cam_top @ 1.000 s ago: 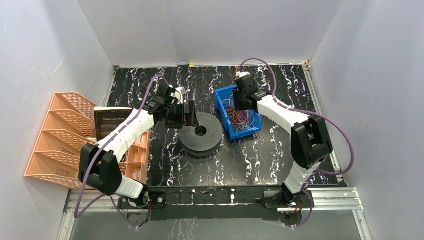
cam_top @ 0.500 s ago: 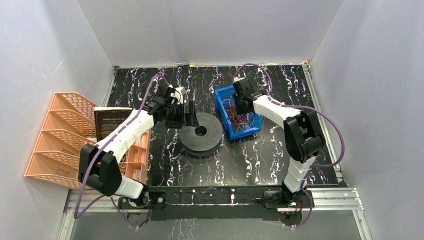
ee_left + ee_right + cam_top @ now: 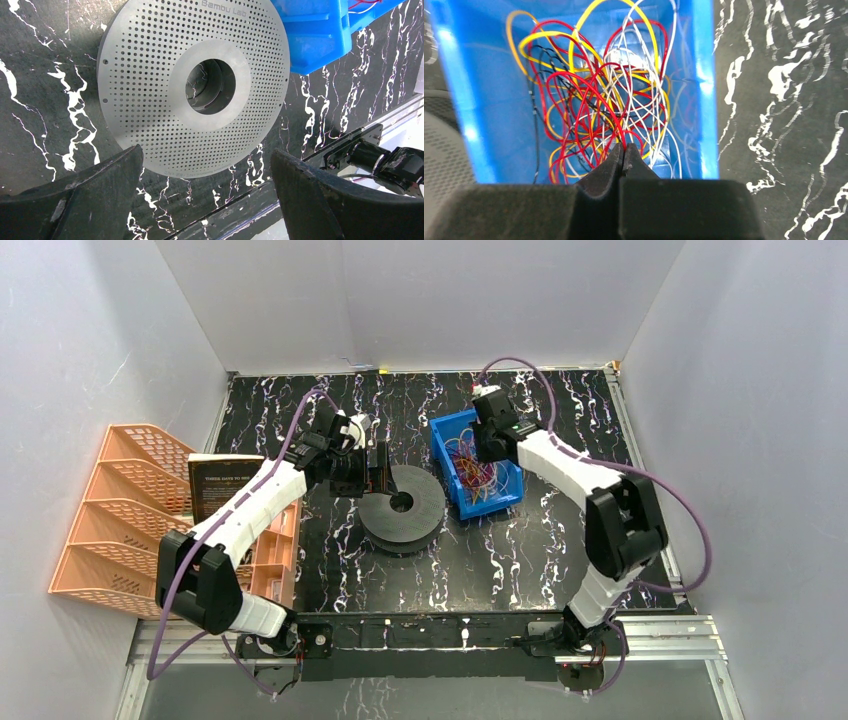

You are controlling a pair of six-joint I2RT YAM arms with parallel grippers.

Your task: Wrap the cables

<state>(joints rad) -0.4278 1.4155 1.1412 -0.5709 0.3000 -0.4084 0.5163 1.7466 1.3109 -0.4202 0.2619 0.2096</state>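
Note:
A loose tangle of thin red, yellow, white and black cables [image 3: 599,95] lies in a blue bin [image 3: 479,115], which also shows in the top view [image 3: 450,482]. My right gripper [image 3: 624,148] is above the bin, shut on one red cable [image 3: 614,117] that rises to its fingertips. My right gripper in the top view [image 3: 490,445] is over the bin's far half. My left gripper [image 3: 205,165] is open and empty, its jaws wide apart above the far left edge of a grey perforated spool [image 3: 150,85]. The spool lies flat beside the bin [image 3: 402,505].
An orange tray rack [image 3: 120,510] and a dark book [image 3: 222,483] stand at the left edge. Grey walls close the back and sides. A black rail [image 3: 420,635] runs along the near table edge. The bin's corner [image 3: 320,35] nearly touches the spool.
My right gripper swung a little left and back over the bin, with its elbow shifting. The left arm has not moved.

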